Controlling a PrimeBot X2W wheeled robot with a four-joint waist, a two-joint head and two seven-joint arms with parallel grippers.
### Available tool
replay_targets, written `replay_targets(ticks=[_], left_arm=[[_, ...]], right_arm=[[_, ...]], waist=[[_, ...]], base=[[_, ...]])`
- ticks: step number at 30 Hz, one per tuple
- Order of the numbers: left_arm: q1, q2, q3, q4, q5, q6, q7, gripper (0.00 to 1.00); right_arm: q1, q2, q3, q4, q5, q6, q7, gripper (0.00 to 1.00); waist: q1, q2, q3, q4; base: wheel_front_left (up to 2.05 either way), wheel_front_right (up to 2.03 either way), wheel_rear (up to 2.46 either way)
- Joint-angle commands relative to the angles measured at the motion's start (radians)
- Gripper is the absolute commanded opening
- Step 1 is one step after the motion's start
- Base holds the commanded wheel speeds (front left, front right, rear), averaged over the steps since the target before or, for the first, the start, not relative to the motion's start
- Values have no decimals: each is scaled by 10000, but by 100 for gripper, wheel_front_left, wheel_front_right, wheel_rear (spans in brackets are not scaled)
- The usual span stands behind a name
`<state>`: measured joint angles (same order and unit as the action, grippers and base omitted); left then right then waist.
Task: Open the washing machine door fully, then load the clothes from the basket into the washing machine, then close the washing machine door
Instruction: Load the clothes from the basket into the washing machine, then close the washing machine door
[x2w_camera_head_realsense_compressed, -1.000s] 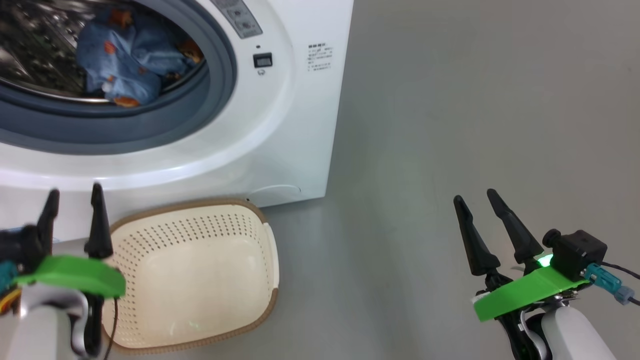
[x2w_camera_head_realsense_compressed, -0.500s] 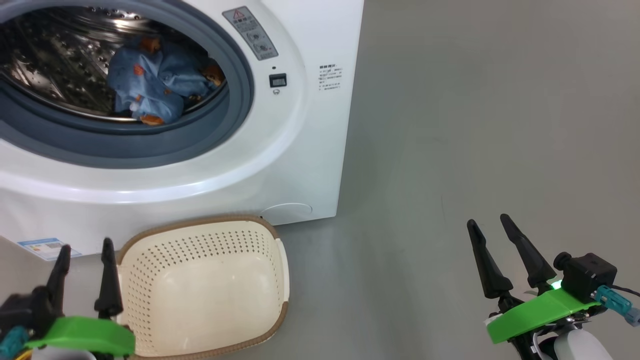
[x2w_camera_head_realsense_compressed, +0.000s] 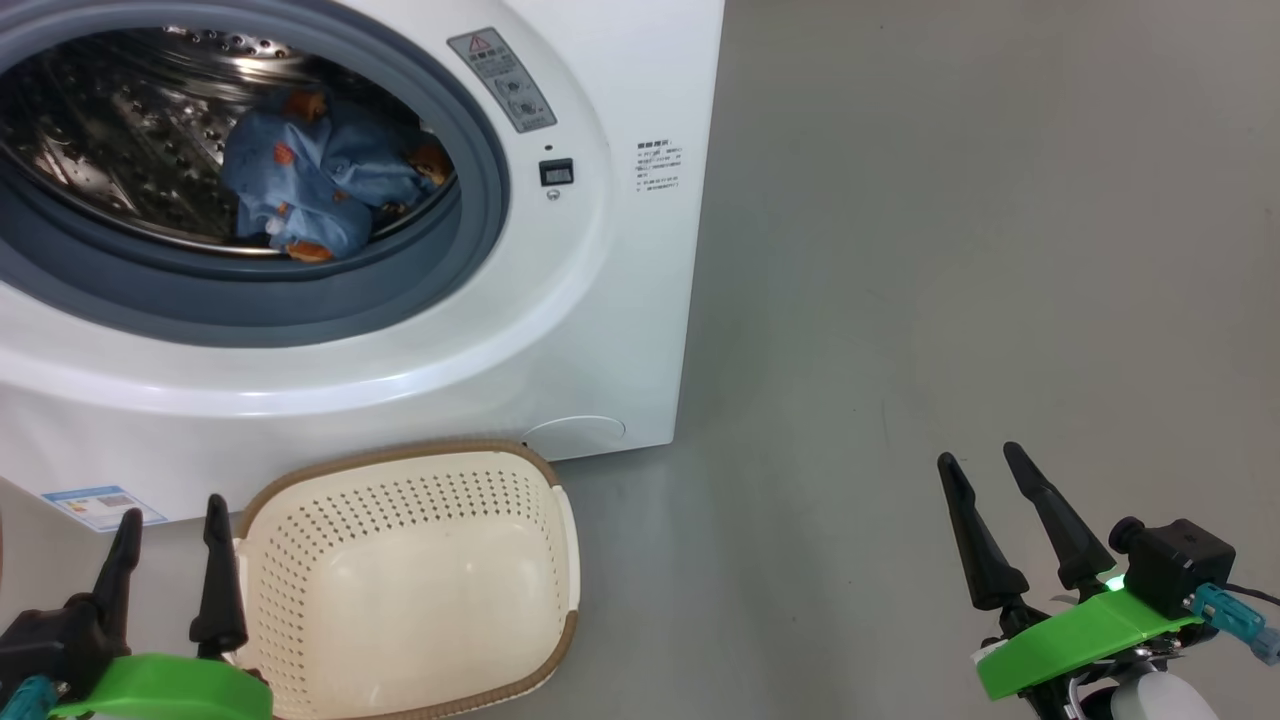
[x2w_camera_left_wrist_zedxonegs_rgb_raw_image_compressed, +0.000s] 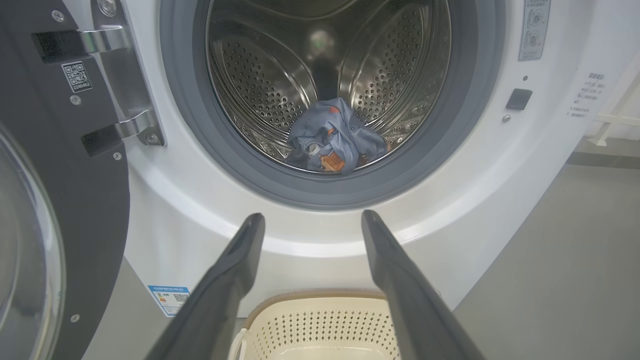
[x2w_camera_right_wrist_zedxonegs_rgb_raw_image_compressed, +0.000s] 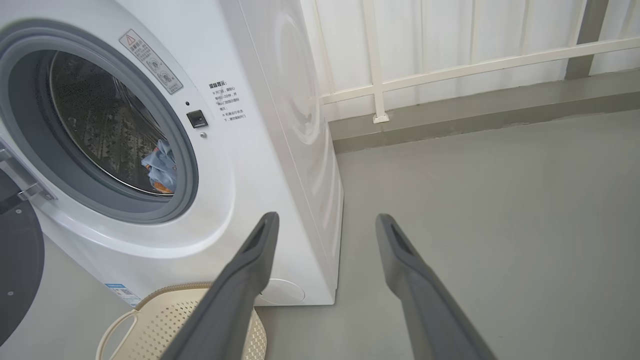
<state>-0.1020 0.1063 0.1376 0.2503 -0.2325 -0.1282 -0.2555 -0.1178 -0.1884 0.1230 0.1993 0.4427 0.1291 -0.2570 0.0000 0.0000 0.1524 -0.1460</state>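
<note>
Tapered dark fingers stood apart on the left pincer (x2w_camera_head_realsense_compressed: 172, 508) and the right pincer (x2w_camera_head_realsense_compressed: 978, 455), both held low and pointing upward. Beside the left one sat the perforated cream basket (x2w_camera_head_realsense_compressed: 400, 455) on the grey floor (x2w_camera_head_realsense_compressed: 900, 250). Crumpled blue bear-print clothes (x2w_camera_head_realsense_compressed: 320, 190) lay in the ribbed steel drum (x2w_camera_left_wrist_zedxonegs_rgb_raw_image_compressed: 260, 85) of the white washing machine (x2w_camera_head_realsense_compressed: 600, 330), its glossy black-rimmed door (x2w_camera_left_wrist_zedxonegs_rgb_raw_image_compressed: 90, 210) swung open.

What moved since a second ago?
The head camera shifted, so the whole view slid down. Nothing was grabbed or dropped. The clothes stay in the washing machine, the basket stays empty, and the left gripper and right gripper keep their jaws open.
</note>
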Motion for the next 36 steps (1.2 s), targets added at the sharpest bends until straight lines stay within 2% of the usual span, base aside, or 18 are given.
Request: replay_targets(ticks=[1, 13, 27, 36], left_arm=[[-68, 187, 336, -304, 35, -25, -63, 100], [-68, 157, 326, -355, 20, -25, -63, 100], [-107, 144, 171, -496, -141, -25, -63, 100], [-113, 90, 120, -521, -101, -25, -63, 100]], right_arm=[[30, -98, 211, -250, 49, 16, -48, 100], [-13, -79, 165, -270, 53, 16, -48, 100], [-92, -144, 108, -318, 59, 16, -48, 100], [-93, -155, 133, -302, 45, 16, -48, 100]], waist=[[0, 0, 3, -1], [0, 0, 84, 20], [0, 0, 243, 185], [0, 0, 170, 261]], base=[[0, 0, 0], [-9, 9, 0], [-118, 118, 0], [-28, 28, 0]])
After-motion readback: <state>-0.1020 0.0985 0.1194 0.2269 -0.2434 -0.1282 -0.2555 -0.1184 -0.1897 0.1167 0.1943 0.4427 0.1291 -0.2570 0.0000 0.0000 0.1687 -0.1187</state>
